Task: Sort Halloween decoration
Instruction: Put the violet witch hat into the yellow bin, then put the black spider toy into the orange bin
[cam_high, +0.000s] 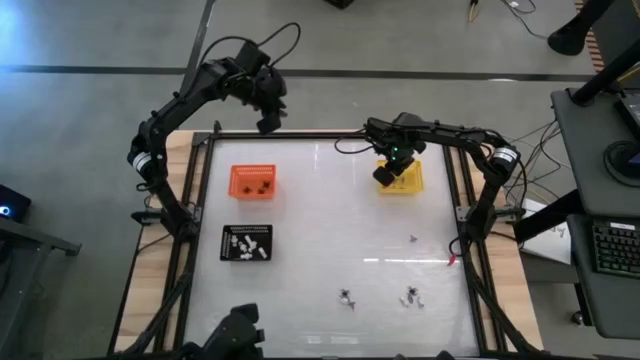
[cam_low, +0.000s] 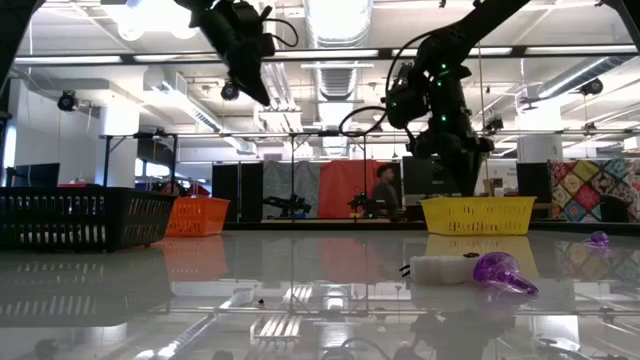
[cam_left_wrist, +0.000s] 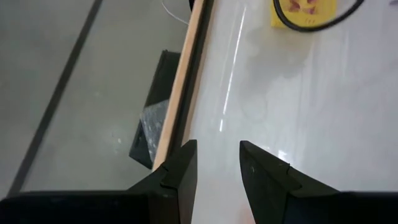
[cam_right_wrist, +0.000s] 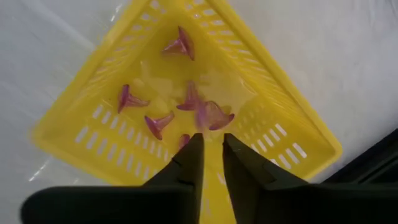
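- Your right gripper (cam_right_wrist: 211, 155) hangs over the yellow tray (cam_right_wrist: 112, 146), fingers parted a crack and pinching nothing; purple trinkets (cam_right_wrist: 208, 115) lie inside it.
- Descend and you could clip the rim, shoving the tray.
- Spider-like (cam_high: 346, 297) and white (cam_high: 411, 297) trinkets wait at the near edge; a careless sweep could scatter them.
- Left gripper (cam_left_wrist: 217, 168) idles spread, empty, over the far-left edge.

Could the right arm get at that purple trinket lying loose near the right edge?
Probably yes. The purple trinket lies alone on bare table, on the right arm's side, nothing around it. The right gripper now hangs over the yellow tray, fingers slightly apart with nothing between them.
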